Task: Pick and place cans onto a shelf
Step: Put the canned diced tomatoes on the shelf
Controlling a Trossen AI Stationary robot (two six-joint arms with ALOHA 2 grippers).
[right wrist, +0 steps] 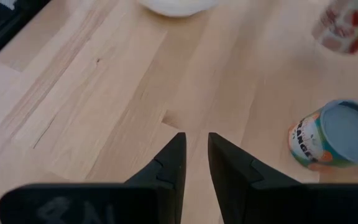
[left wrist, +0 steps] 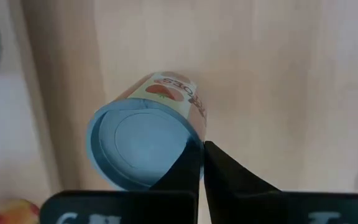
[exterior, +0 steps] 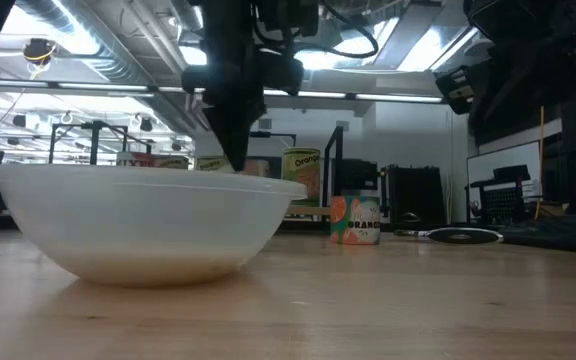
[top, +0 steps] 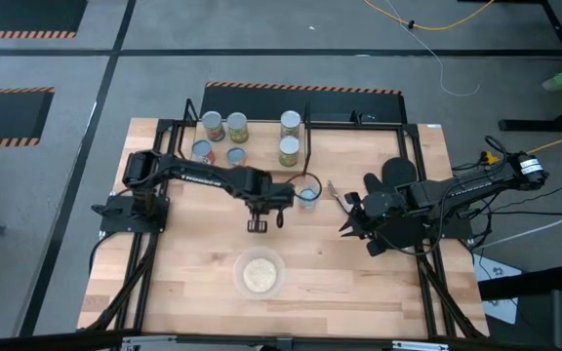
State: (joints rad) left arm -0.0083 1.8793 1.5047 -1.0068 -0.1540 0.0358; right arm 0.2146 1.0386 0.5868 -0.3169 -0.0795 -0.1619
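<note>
Left gripper [top: 258,225] hangs over mid-desk [top: 379,283], between the shelf and the bowl of grain [top: 260,273]; its jaws read as together with nothing in them, tips nearly touching in the left wrist view [left wrist: 202,163]; a blue-topped can [left wrist: 143,144] with a tomato label stands upright just beside those tips, not between them, so no grasp yet; cannot match this can to one in the high view with certainty. Right gripper [top: 347,216] waits raised near the desk's right side, jaws slightly apart and empty [right wrist: 196,155]; an orange-label can [right wrist: 334,135] stands a little off from it, probably the lone can [top: 307,196] by the shelf's right post, upright on the desk and still unplaced. Shelf [top: 261,156] sits at the far edge of the desk; two cans [top: 224,126] on its left part, two more [top: 289,136] on its right, two blue-topped cans [top: 219,153] near its front edge; all upright, likely so they stay stable and leave room. Judgement: task nearly done; next grasp needs the jaws opened wide first and centred around a can.
</note>
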